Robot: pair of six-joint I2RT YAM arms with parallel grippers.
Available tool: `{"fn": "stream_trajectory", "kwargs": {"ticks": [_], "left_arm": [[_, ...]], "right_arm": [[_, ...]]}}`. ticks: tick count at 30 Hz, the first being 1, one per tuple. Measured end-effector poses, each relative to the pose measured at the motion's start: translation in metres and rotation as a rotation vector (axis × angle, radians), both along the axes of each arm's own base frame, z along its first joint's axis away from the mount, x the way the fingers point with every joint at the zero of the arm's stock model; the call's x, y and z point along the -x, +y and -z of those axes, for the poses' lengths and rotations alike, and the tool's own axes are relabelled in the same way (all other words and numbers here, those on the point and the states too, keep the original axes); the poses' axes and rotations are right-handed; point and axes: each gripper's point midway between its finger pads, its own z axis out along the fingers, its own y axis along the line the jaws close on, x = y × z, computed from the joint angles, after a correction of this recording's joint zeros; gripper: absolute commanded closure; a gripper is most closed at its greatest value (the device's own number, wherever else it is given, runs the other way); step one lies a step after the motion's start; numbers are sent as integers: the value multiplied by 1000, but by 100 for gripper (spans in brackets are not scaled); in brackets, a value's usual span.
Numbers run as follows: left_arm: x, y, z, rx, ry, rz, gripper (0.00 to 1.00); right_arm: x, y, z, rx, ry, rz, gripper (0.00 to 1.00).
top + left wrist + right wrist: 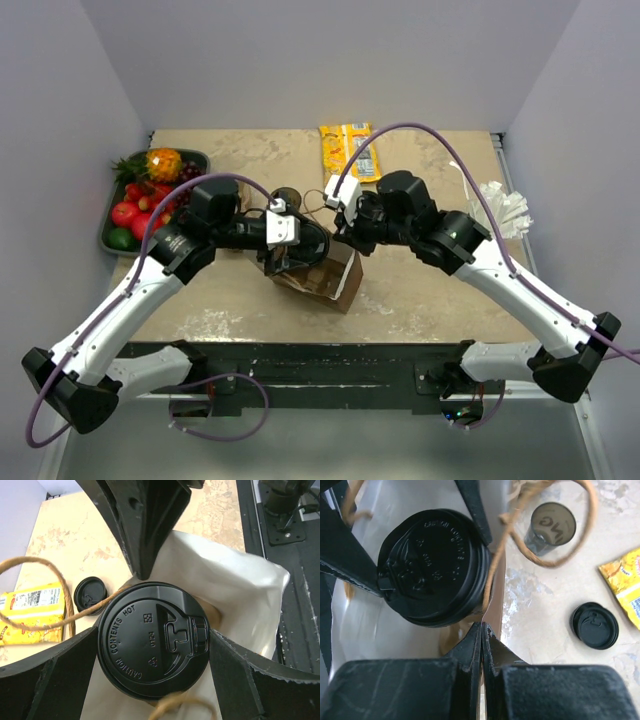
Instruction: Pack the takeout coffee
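Brown paper bag w/ white lining (338, 285) sits mid-worktop (450, 290), near the front edge, hemmed in by both arms. Inside: black-lidded takeout coffee cup (152, 645). Left jaws wide, clamped on its lid. Right jaws closed tight on bag rim. Loose black lid (594, 625) lies beside bag. Lidless cup (552, 527) shows clearly only in right wrist view.

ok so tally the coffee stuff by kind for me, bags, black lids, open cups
paper bag: 1
black lids: 2, bagged lid, loose lid
open cup: 1
total: 4
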Motion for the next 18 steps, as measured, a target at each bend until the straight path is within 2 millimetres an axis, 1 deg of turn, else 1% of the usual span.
{"fn": "stream_trajectory", "kwargs": {"ticks": [3, 6, 10, 14, 16, 17, 18], "left_arm": [[-3, -6, 7, -20, -6, 7, 100], [2, -11, 17, -45, -16, 35, 100], [14, -20, 28, -70, -28, 90, 100], [19, -22, 29, -79, -42, 112, 100], [19, -21, 30, -84, -43, 110, 100], [19, -20, 31, -85, -43, 109, 100], [21, -19, 34, -89, -39, 107, 100]], "right_arm": [[2, -2, 11, 8, 15, 4, 100], [6, -6, 17, 3, 27, 13, 100], [6, -8, 12, -43, 6, 36, 100], [5, -17, 9, -92, -44, 85, 100], [3, -20, 7, -106, -57, 106, 94], [1, -18, 4, -117, -62, 111, 86], [-1, -15, 4, -122, -60, 112, 83]]}}
